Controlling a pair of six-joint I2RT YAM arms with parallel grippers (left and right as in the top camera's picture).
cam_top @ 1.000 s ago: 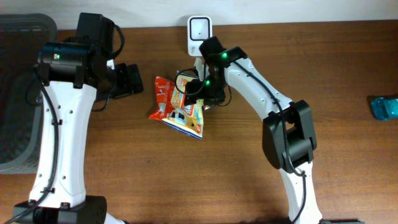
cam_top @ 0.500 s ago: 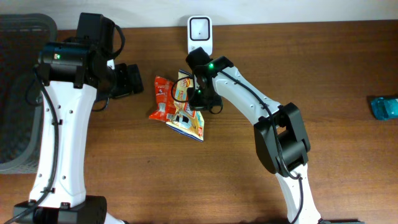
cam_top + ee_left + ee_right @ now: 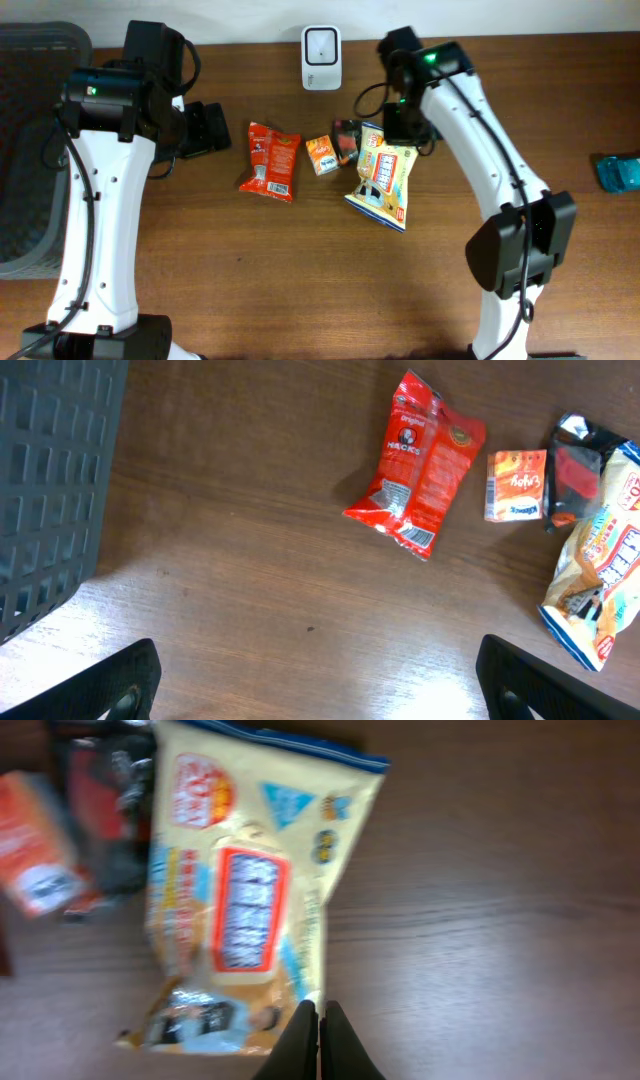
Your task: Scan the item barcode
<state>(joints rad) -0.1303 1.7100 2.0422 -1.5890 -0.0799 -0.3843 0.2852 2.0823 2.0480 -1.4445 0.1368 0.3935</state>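
A yellow snack bag hangs by one edge from my right gripper, whose fingers are shut on that edge. The bag fills the left of the right wrist view. The white barcode scanner stands at the table's back edge, left of the right gripper. My left gripper stays at the left, wide open over bare wood; the bag shows at its right edge.
A red snack bag, a small orange box and a dark packet lie between the arms. A grey basket stands at the far left. A blue object lies at the right edge.
The right gripper shut on the yellow bag and carried it right, off the pile, uncovering the orange box and dark packet. The left arm has not moved.
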